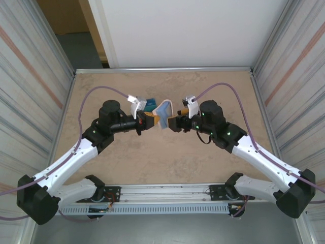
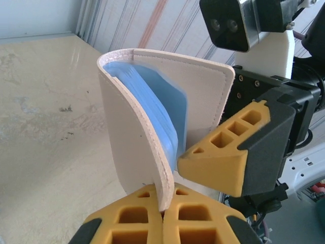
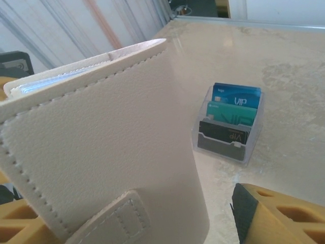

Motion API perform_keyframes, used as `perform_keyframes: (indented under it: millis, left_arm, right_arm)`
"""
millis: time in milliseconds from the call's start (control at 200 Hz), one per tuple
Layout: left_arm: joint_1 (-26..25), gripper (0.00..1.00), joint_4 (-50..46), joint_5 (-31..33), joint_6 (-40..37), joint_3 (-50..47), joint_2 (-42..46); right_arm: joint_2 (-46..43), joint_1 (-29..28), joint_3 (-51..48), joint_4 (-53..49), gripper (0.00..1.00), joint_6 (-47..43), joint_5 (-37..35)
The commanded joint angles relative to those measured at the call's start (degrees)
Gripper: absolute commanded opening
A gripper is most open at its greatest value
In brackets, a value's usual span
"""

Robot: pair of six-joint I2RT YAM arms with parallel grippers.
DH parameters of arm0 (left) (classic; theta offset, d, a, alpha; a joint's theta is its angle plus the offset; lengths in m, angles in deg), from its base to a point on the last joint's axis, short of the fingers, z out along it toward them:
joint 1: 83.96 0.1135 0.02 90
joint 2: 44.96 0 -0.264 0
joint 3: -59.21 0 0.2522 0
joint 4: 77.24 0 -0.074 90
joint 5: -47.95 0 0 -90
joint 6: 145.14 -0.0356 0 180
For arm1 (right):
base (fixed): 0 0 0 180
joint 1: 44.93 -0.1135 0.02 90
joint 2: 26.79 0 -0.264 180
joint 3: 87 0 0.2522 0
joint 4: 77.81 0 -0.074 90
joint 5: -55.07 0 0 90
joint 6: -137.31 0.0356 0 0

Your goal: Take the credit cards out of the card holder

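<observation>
Wallet (image 1: 163,110), beige, is held in the air over the middle of the table (image 1: 152,162), between the two arms. The left gripper (image 1: 146,122) comes at it from 9 o'clock. Its yellow fingers (image 2: 137,218) are pressed together on the wallet's lower edge, pinching one leather flap.

The wallet stands open like a book, and glossy pale blue pockets show inside it. Whether any card sits in them I cannot tell.

The right gripper (image 1: 176,122) reaches in from 3 o'clock with its jaws spread apart. One finger (image 2: 218,157) sits just beside the lower corner of the pockets, and I cannot tell whether it touches them. From the right wrist, the other flap's outer side with its snap tab (image 3: 114,221) is close up. The finger (image 3: 274,216) at 5 o'clock stands apart from the leather.

Cards (image 3: 231,114), blue, teal and dark, stand upright in a clear stand (image 3: 223,147) on the table. They are at 3 o'clock of the wallet in that view and just at 11 o'clock of it from above.
</observation>
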Motion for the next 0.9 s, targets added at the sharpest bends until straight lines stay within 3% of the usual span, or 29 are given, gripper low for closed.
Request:
perform_keyframes:
  millis: [0,351,897]
  left_arm:
    - [0.4,0.00,3.9,-2.3,1.0,1.1,1.3]
    - [0.6,0.00,4.2,-3.4,1.3,1.1,1.4]
    - [0.7,0.00,5.3,-6.2,2.3,1.1,1.0]
  right_arm:
    - [0.0,-1.1,0.2,-0.6,0.75,-2.6,0.0]
    - [1.3,-2.0,-0.3,-0.2,0.81,-4.2,-3.3]
    - [1.1,-1.9,-0.6,0.2,0.71,-3.5,-7.7]
